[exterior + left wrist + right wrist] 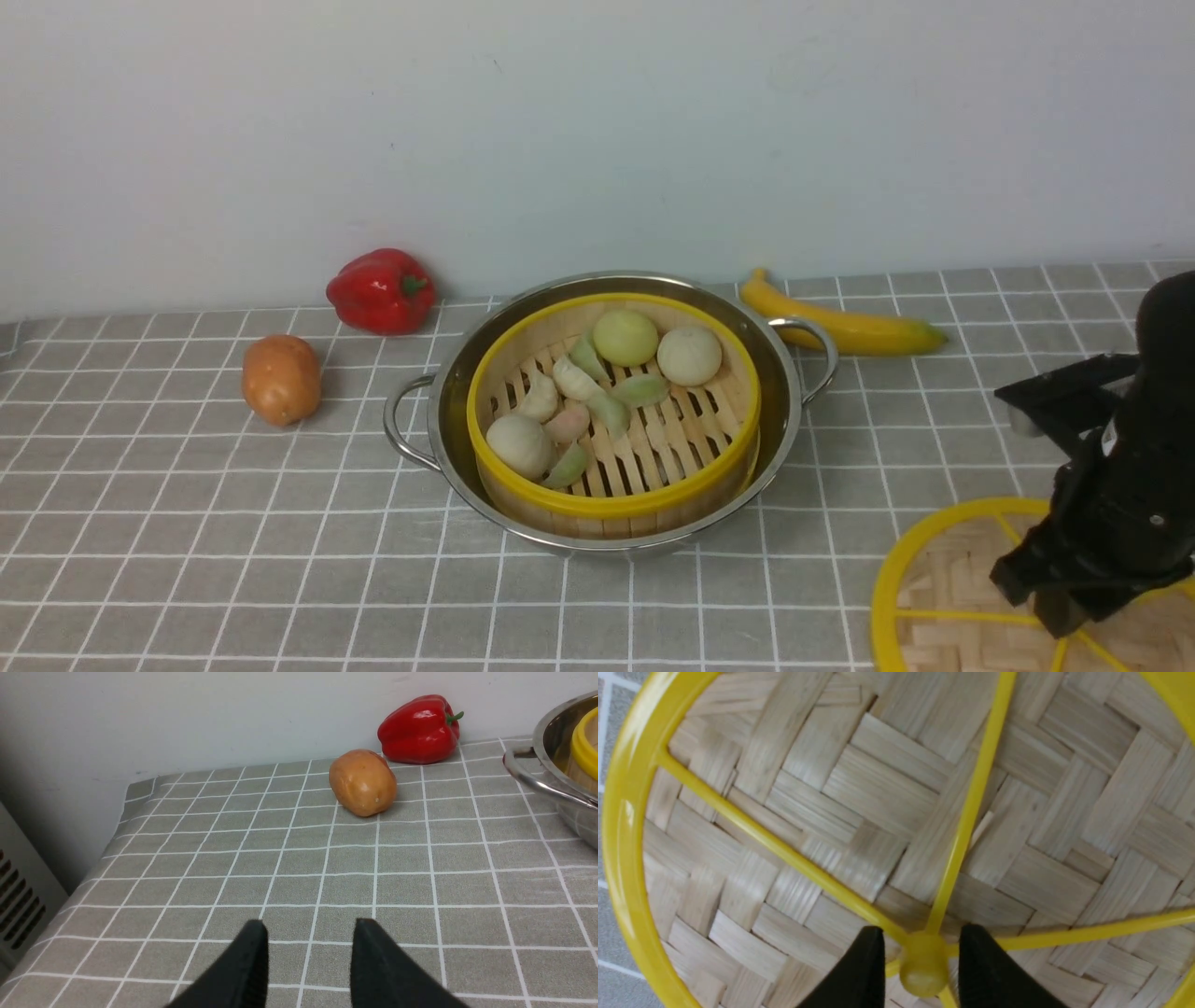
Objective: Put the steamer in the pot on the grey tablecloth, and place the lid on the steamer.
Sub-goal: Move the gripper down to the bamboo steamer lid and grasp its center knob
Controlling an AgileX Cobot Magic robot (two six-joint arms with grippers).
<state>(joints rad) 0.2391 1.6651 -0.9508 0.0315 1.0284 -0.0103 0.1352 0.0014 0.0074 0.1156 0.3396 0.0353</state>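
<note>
Closest to you, at the near right corner, the lid (943, 597) lies flat on the grey tablecloth (187, 523) with its spoked side up, partly cut off by the edge of the front view. Your right gripper (920, 928) is lowered over its middle, and in the right wrist view the two black fingers (873, 970) stand on either side of the central hub (924, 970). They are spread apart with a sliver of woven bamboo showing on each side of the hub, so they straddle it without clamping it. Your left gripper (309, 926) does not show in the front view. Its own camera shows it above bare cloth on the left side, fingers parted, with nothing between them but the white grid lines. Farther in, at the centre of the cloth, the pot (453, 401) sits with one looped handle to each side. The steamer (611, 504) is already inside it, slightly tilted, its yellow rim standing a little above the steel edge, uncovered. Pale buns (689, 356) and dumplings lie on its slatted floor. To the pot's left is a potato (281, 379), and behind that a red pepper (381, 290) close to the wall (597, 121). Behind the pot's right handle a banana (840, 324) lies along the back of the cloth.
</note>
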